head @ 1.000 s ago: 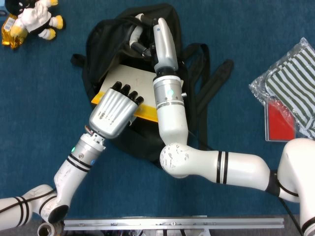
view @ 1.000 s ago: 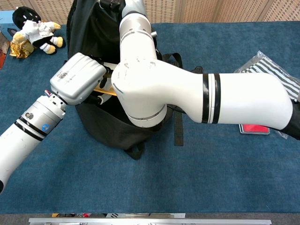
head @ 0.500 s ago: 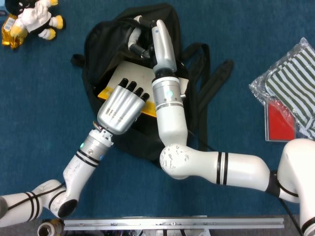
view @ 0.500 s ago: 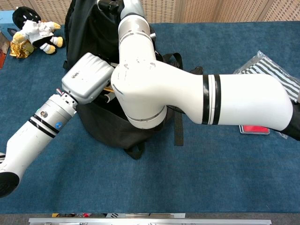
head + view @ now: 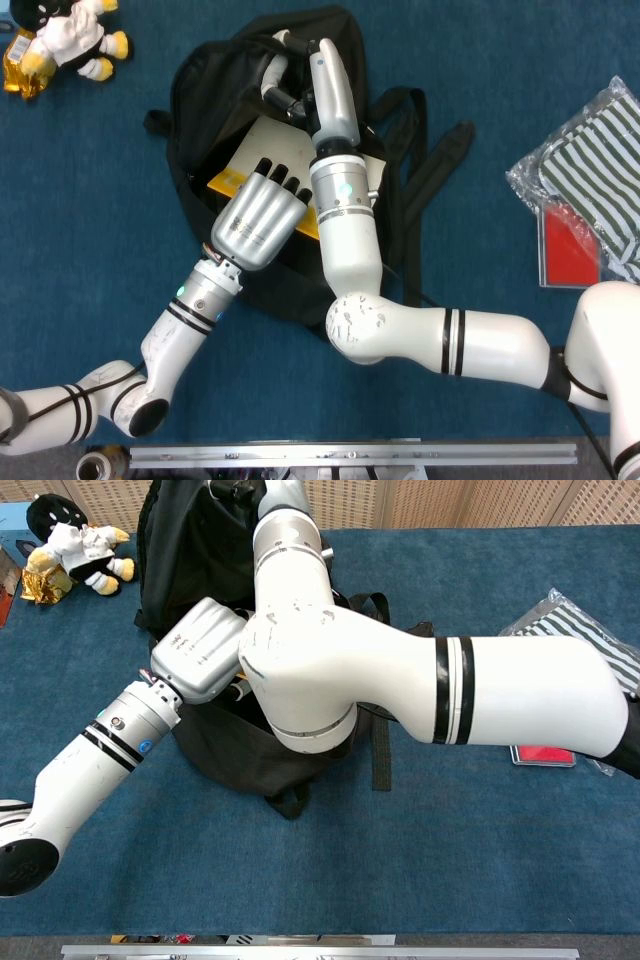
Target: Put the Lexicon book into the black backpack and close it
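Blue carpeted tabletop (image 5: 80,170) under everything; seen from the head: black backpack (image 5: 205,85) lying open, Lexicon book (image 5: 262,150) halfway inside its mouth, yellow edge showing. Left hand (image 5: 260,215) flat on the book, fingers straight and close together. Right hand (image 5: 278,88) deep at the opening, fingers curled around the rim fabric. Plush toy (image 5: 70,35) far left, striped bag (image 5: 590,160) right

From the chest: left hand (image 5: 205,650) at the backpack (image 5: 190,550), fingers hidden; right hand mostly out of frame, state unclear
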Controlling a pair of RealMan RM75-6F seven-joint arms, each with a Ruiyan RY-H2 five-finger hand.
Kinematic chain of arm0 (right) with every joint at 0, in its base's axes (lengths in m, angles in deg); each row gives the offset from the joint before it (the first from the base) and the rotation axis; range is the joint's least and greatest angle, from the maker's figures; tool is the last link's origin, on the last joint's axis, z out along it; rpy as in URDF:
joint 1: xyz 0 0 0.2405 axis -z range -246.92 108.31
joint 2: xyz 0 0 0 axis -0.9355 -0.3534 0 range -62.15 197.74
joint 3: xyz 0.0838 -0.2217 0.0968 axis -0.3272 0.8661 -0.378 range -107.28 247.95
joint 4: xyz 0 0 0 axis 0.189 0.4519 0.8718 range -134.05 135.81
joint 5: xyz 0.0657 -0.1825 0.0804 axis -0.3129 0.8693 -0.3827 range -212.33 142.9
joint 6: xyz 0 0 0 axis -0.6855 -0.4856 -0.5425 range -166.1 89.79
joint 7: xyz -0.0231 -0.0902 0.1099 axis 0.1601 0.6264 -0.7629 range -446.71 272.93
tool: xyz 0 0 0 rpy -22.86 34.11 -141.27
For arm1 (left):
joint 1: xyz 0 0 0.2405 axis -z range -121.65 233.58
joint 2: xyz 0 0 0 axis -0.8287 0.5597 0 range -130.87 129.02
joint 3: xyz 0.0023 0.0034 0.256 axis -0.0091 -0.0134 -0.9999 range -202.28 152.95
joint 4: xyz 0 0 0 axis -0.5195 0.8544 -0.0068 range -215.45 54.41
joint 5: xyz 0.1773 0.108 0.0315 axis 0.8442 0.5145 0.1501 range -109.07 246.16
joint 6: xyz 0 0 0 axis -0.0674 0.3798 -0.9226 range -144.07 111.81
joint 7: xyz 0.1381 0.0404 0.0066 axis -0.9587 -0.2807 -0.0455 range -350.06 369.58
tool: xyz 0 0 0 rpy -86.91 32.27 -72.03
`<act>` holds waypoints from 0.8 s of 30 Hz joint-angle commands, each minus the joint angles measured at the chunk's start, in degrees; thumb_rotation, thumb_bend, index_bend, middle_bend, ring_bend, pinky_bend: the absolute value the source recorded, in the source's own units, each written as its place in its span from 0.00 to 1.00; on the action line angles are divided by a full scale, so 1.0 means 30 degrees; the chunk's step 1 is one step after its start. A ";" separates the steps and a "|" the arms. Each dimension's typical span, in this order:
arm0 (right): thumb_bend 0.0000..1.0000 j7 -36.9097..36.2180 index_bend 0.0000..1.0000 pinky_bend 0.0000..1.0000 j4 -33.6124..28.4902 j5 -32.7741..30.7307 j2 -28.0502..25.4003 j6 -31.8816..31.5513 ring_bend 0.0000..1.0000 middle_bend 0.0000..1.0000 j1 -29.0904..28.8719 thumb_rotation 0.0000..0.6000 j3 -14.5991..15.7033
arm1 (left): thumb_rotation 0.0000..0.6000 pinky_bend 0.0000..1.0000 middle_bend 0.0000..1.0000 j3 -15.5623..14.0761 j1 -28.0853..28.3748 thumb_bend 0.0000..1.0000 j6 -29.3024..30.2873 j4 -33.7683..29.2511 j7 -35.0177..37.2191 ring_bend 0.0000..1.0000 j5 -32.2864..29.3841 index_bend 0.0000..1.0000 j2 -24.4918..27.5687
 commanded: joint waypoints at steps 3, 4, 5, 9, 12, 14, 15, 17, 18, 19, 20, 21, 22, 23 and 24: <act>0.87 0.0039 0.93 1.00 -0.0049 -0.0038 -0.0017 -0.0021 0.79 0.80 0.0034 1.00 0.0024 | 1.00 0.48 0.63 0.0155 0.0215 0.36 -0.0203 0.0401 -0.0303 0.48 -0.0314 0.63 -0.0414; 0.87 0.0040 0.93 1.00 -0.0062 -0.0054 -0.0018 -0.0009 0.79 0.80 0.0039 1.00 0.0025 | 1.00 0.48 0.63 0.0163 0.0260 0.36 -0.0213 0.0495 -0.0425 0.48 -0.0321 0.63 -0.0485; 0.87 0.0053 0.93 1.00 -0.0072 -0.0063 -0.0024 0.0002 0.79 0.80 0.0045 1.00 0.0036 | 1.00 0.48 0.63 0.0181 0.0290 0.36 -0.0209 0.0586 -0.0531 0.48 -0.0351 0.63 -0.0559; 0.87 0.0130 0.93 1.00 -0.0110 0.0003 -0.0093 0.0012 0.79 0.80 0.0101 1.00 0.0148 | 1.00 0.48 0.61 0.0324 0.0135 0.36 -0.0060 0.0529 -0.0851 0.48 -0.0824 0.58 -0.0556; 0.87 0.0136 0.93 1.00 -0.0112 0.0008 -0.0141 0.0085 0.79 0.80 0.0173 1.00 0.0215 | 1.00 0.48 0.56 0.0275 -0.0217 0.32 0.0424 -0.0166 -0.1154 0.46 -0.0989 0.49 -0.0149; 0.87 0.0166 0.93 1.00 -0.0104 0.0026 -0.0166 0.0128 0.79 0.80 0.0211 1.00 0.0290 | 1.00 0.48 0.53 0.0206 -0.0465 0.28 0.0797 -0.0745 -0.1155 0.45 -0.0992 0.45 0.0150; 0.87 0.0169 0.93 1.00 -0.0105 0.0027 -0.0185 0.0163 0.79 0.80 0.0235 1.00 0.0314 | 1.00 0.48 0.52 0.0160 -0.0585 0.27 0.0965 -0.1098 -0.1156 0.45 -0.0986 0.43 0.0349; 0.87 0.0171 0.93 1.00 -0.0104 0.0036 -0.0188 0.0181 0.79 0.80 0.0251 1.00 0.0345 | 1.00 0.48 0.50 0.0019 -0.0761 0.27 0.1195 -0.1701 -0.1377 0.44 -0.0928 0.41 0.0702; 0.87 0.0180 0.93 1.00 -0.0092 0.0058 -0.0189 0.0188 0.79 0.80 0.0247 1.00 0.0368 | 1.00 0.48 0.49 -0.0057 -0.0837 0.26 0.1309 -0.1920 -0.1464 0.44 -0.0874 0.40 0.0812; 0.87 0.0177 0.93 1.00 -0.0089 0.0086 -0.0187 0.0180 0.79 0.80 0.0250 1.00 0.0388 | 1.00 0.48 0.48 -0.0123 -0.0915 0.26 0.1406 -0.2147 -0.1535 0.43 -0.0847 0.40 0.0917; 0.87 0.0176 0.93 1.00 -0.0090 0.0107 -0.0181 0.0166 0.79 0.80 0.0256 1.00 0.0410 | 1.00 0.48 0.48 -0.0170 -0.0991 0.25 0.1479 -0.2386 -0.1587 0.43 -0.0861 0.39 0.1012; 0.87 0.0182 0.93 1.00 -0.0095 0.0115 -0.0189 0.0161 0.79 0.80 0.0274 1.00 0.0422 | 1.00 0.48 0.47 -0.0235 -0.1102 0.25 0.1556 -0.2716 -0.1668 0.42 -0.0915 0.38 0.1145; 0.87 0.0192 0.93 1.00 -0.0103 0.0123 -0.0210 0.0165 0.79 0.80 0.0287 1.00 0.0420 | 1.00 0.48 0.46 -0.0294 -0.1198 0.25 0.1632 -0.2966 -0.1766 0.42 -0.0951 0.38 0.1249; 0.87 0.0215 0.93 1.00 -0.0105 0.0137 -0.0233 0.0166 0.79 0.80 0.0304 1.00 0.0438 | 1.00 0.47 0.45 -0.0369 -0.1283 0.25 0.1700 -0.3209 -0.1874 0.41 -0.0955 0.37 0.1370; 0.87 0.0243 0.93 1.00 -0.0115 0.0149 -0.0263 0.0173 0.79 0.80 0.0339 1.00 0.0471 | 1.00 0.47 0.45 -0.0453 -0.1407 0.25 0.1808 -0.3522 -0.1988 0.40 -0.0967 0.36 0.1555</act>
